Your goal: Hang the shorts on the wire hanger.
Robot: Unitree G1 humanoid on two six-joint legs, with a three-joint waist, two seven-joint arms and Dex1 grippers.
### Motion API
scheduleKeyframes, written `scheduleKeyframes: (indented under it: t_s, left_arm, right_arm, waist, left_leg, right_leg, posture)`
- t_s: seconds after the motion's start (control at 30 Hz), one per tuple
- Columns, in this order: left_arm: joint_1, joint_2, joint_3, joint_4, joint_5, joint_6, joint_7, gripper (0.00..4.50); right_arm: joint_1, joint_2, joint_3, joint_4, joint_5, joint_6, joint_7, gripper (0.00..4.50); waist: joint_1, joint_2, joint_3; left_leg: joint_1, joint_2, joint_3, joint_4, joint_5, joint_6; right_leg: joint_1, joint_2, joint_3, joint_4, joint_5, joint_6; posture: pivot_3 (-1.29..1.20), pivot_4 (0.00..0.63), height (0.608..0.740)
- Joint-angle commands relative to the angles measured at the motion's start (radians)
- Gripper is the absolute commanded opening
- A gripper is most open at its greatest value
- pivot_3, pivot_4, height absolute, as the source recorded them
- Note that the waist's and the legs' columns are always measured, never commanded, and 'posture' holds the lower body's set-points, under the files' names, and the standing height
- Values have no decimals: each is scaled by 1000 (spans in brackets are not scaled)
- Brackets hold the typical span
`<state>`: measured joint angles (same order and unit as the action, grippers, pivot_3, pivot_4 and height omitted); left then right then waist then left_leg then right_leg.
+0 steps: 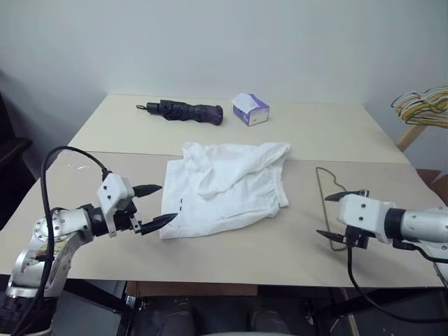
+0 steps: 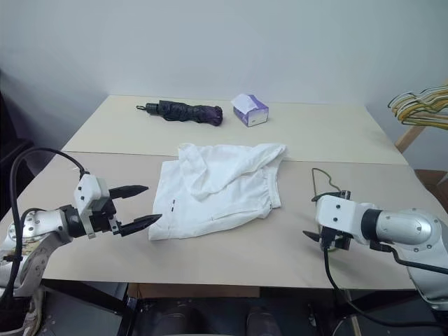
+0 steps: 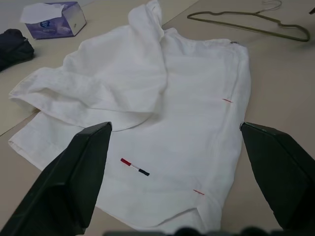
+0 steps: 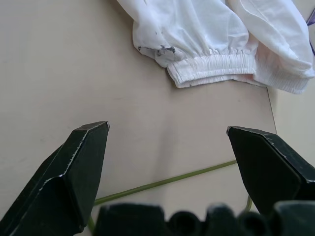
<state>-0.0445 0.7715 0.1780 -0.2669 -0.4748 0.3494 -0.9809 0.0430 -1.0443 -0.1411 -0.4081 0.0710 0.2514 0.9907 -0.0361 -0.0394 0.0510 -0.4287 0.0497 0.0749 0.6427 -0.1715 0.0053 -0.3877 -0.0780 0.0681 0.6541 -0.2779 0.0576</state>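
Nothing is done yet: my left gripper (image 1: 154,206) and right gripper (image 1: 341,215) both hover spread and empty, the shorts (image 1: 227,185) lie crumpled mid-table between them, and the wire hanger (image 3: 248,23) lies flat beside my right gripper, untouched.
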Motion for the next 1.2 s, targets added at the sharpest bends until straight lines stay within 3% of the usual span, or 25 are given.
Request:
scheduleKeyframes:
  t_s: [0.03,0.27,0.6,0.83,1.2]
  left_arm:
    - [-23,-1,23,-28,-22,-3,6,4500]
    - [-30,-6,22,-34,-13,28,50,4500]
    - [-20,44,-11,14,36,-20,-28,4500]
    - [-15,114,-113,116,137,-147,-178,4500]
    - [-169,63,-324,324,373,-283,-177,4500]
  right_arm:
    - [-21,-8,-22,-10,3,-9,-3,4468]
    - [-15,-10,-26,-8,1,-11,-1,4468]
    - [-13,-12,-36,1,2,-16,4,4468]
    - [-9,-16,-50,-2,8,-11,11,4468]
    - [16,-1,-58,-41,6,18,-7,4468]
  waist:
    - [1,0,0]
    - [2,0,0]
    - [-1,0,0]
    - [-7,0,0]
    - [-7,1,-1]
  left_leg:
    - [0,0,0,0,0,0]
    - [0,0,0,0,0,0]
    - [0,0,0,0,0,0]
    - [0,0,1,0,-2,-4]
    - [2,1,1,0,-3,-3]
  right_leg:
    - [0,0,0,0,0,0]
    - [0,0,0,0,0,0]
    - [0,0,0,0,0,0]
    - [-1,0,0,0,-2,-3]
    - [0,0,-1,-4,0,-1]
  posture:
    - [27,0,740]
    - [26,0,740]
    - [-2,0,740]
    - [-16,0,740]
    - [-52,0,740]
